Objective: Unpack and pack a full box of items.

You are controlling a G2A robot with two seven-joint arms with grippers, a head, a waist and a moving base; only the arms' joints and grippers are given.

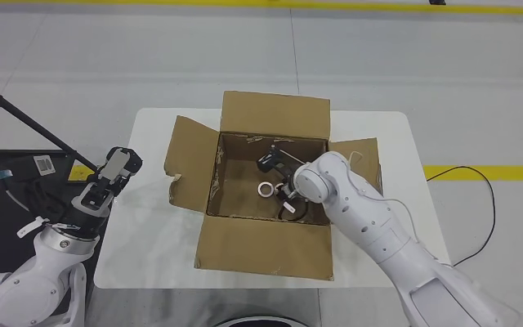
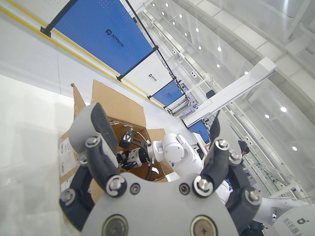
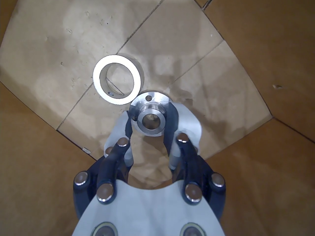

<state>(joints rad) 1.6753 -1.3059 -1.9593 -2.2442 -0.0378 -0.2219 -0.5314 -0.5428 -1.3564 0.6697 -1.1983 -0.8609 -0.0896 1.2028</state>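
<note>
Status of the active step: I have the right gripper (image 3: 150, 117) lowered inside the open brown cardboard box (image 1: 265, 241), which stands on the white table (image 1: 155, 237). Its two fingers are partly open on opposite sides of the shiny silver flanged metal bushing (image 3: 160, 98), so I read the bushing as not gripped. The bushing sits on the box floor near the middle. A flat, pale silver metal ring (image 3: 99, 78) lies on the floor just beside the bushing's flange, on the side away from the wrist. The left gripper (image 2: 157, 116) hangs over the table outside the box's left flap, its fingers spread wide and holding nothing. My judgement is that this is a single-item transfer at the box floor, either just before the grasp that begins a lift-out or just after a release; the pictures do not settle which. If I am lifting out, the next move calls for closing the fingers and then a straight vertical rise, grip held firm on the smooth flange, so the bushing does not drag the neighbouring ring or catch a box wall. If I am placing, it calls for a modest finger opening and then the same vertical withdrawal.
</note>
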